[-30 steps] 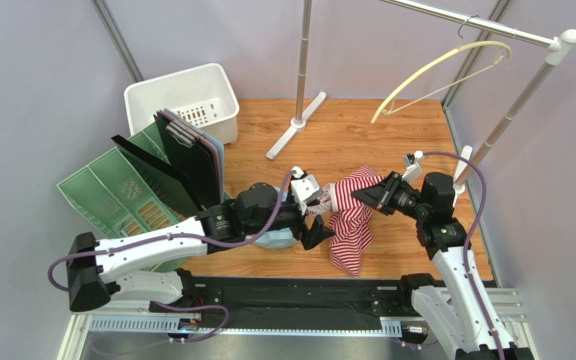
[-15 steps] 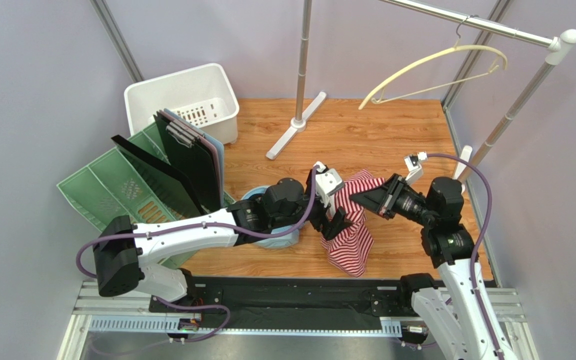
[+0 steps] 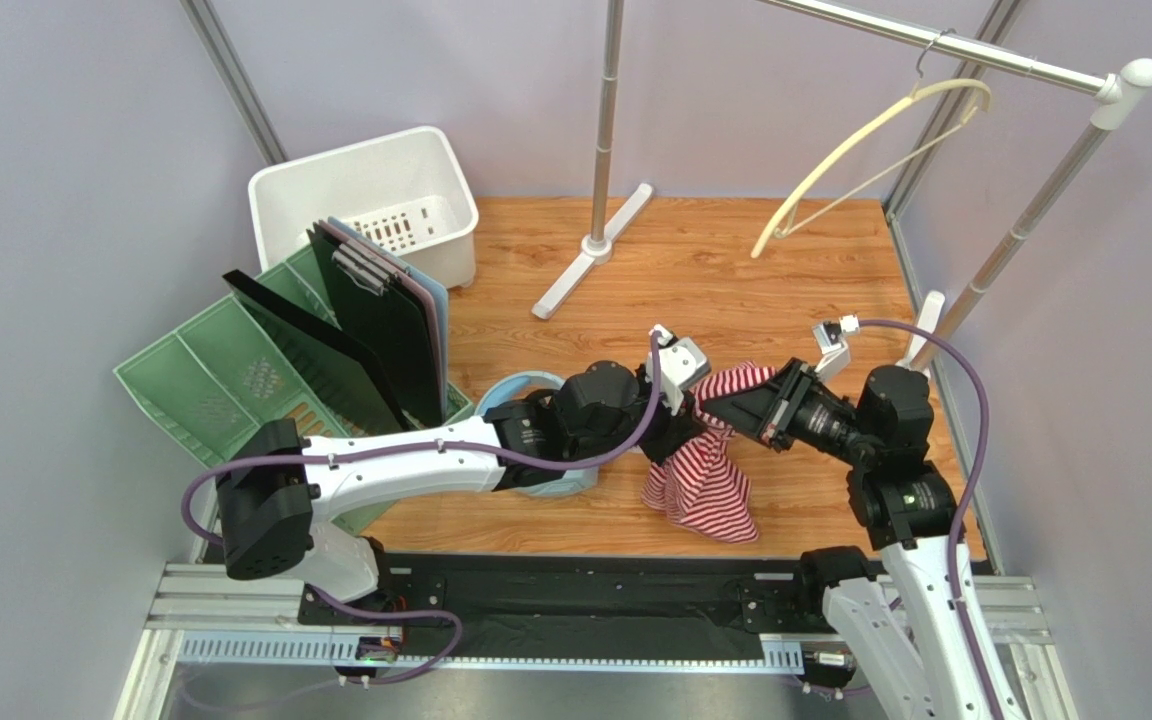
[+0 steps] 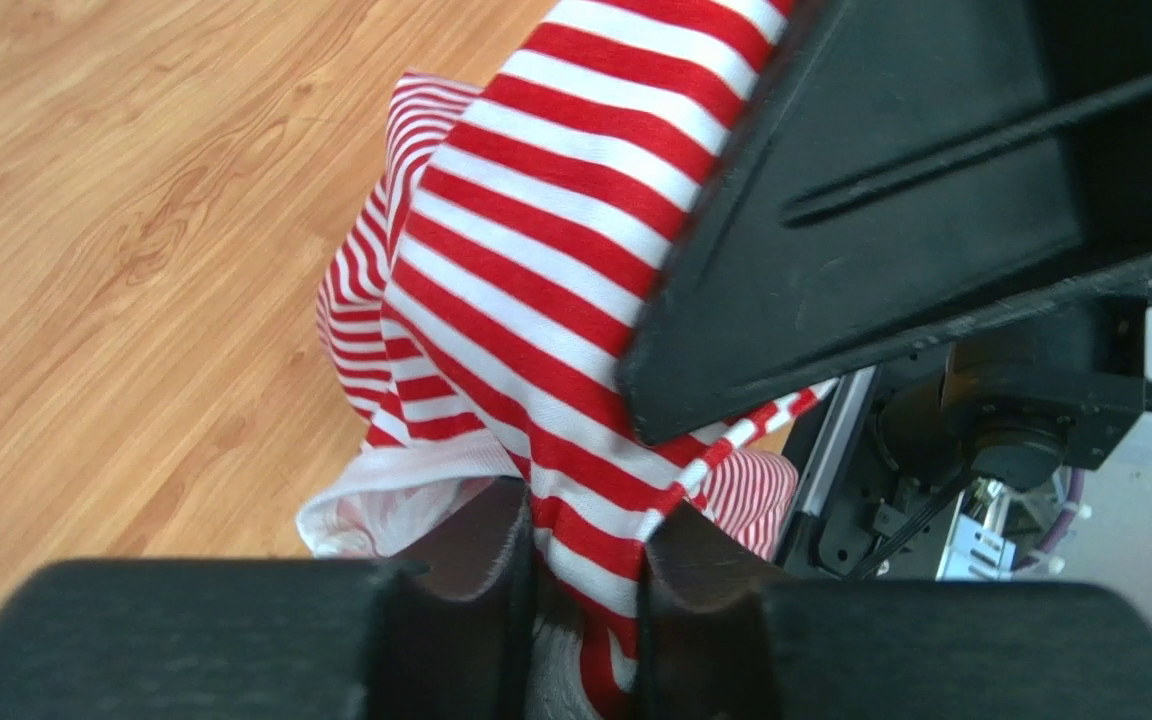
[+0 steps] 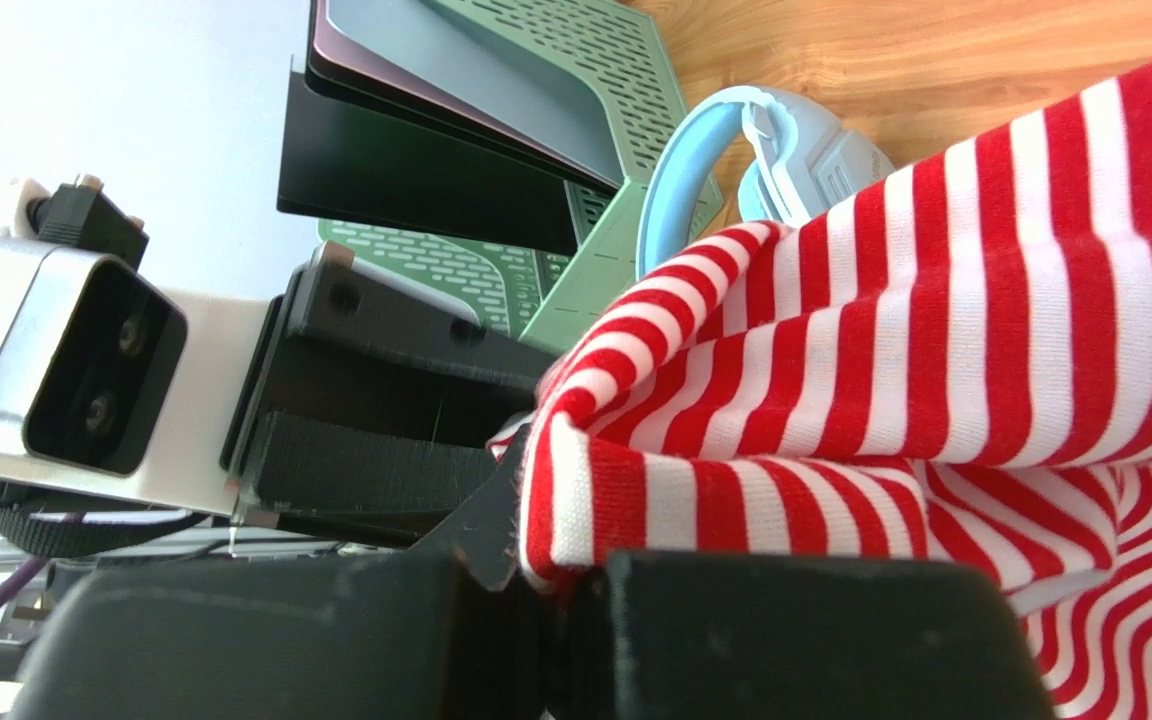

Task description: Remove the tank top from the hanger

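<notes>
Since the earlier frames the left gripper (image 3: pixel 683 408) has travelled right to the tank top (image 3: pixel 705 477), and its jaws have narrowed from wide open to a pinch on the striped cloth. The tank top is off the hanger (image 3: pixel 856 158) and hangs bunched between the two grippers over the right half of the wooden table (image 3: pixel 687 270). Its lower hem appears to rest on the wood, though the overhead view does not settle this. The right gripper (image 3: pixel 751 402) is clamped on the upper fold, just beside the left one. The hanger hangs bare and tilted from the silver rail (image 3: pixel 988 57), well apart from the garment. A pale blue object (image 3: pixel 512 399) lies under the left arm, with green trays (image 3: pixel 222 375) and a white basket (image 3: pixel 364 195) to the far left.
</notes>
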Motion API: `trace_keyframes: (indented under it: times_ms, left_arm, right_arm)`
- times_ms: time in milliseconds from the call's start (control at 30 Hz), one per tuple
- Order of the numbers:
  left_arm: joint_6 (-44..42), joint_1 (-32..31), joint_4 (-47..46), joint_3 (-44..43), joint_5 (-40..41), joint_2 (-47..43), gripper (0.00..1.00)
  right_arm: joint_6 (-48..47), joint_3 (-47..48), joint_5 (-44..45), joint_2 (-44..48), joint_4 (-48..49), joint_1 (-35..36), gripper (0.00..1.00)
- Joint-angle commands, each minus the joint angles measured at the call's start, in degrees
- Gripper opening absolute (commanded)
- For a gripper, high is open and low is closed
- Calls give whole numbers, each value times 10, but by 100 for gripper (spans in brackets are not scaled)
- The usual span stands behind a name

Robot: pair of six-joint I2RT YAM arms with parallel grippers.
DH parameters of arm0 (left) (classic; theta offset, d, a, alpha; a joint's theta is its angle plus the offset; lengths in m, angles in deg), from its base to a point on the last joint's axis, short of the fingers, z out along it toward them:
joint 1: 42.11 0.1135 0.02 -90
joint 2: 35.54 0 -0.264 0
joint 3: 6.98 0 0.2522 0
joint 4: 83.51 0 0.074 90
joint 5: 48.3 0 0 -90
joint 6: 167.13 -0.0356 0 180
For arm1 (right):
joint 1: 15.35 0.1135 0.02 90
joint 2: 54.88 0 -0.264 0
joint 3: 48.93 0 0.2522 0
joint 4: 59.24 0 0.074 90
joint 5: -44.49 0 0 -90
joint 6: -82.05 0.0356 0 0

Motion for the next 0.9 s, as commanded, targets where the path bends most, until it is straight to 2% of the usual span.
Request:
trace_keyframes:
  times_ms: [0, 33, 100, 133, 233, 300, 333, 467, 633, 867]
  left_arm:
    - [24, 6, 26, -24, 43, -17, 14]
    - [33, 6, 35, -26, 47, -17, 4]
    - [42, 6, 62, -35, 56, -20, 0]
    - [51, 6, 65, -38, 62, -22, 0]
    - [69, 6, 120, -46, 87, -35, 0]
    - [79, 8, 162, -57, 105, -44, 0]
    - [85, 9, 179, -64, 107, -47, 0]
    - [102, 47, 270, -111, 77, -60, 0]
    - [78, 116, 306, -161, 60, -99, 0]
    - [32, 243, 391, -340, 43, -84, 0]
  right_arm:
    - [4, 39, -10, 20, -26, 5, 2]
    - [1, 43, -4, 22, -41, 5, 12]
    - [-23, 55, 10, 22, -71, 5, 29]
    - [-33, 71, 33, 21, -113, 4, 45]
    - [-89, 119, 91, 23, -195, 5, 66]
    - [-122, 144, 127, 26, -237, 5, 71]
    - [-127, 157, 160, 28, -269, 5, 78]
    - [-147, 193, 209, 55, -307, 5, 80]
    - [-146, 194, 207, 86, -319, 5, 79]
    - [-153, 193, 207, 92, -318, 4, 79]
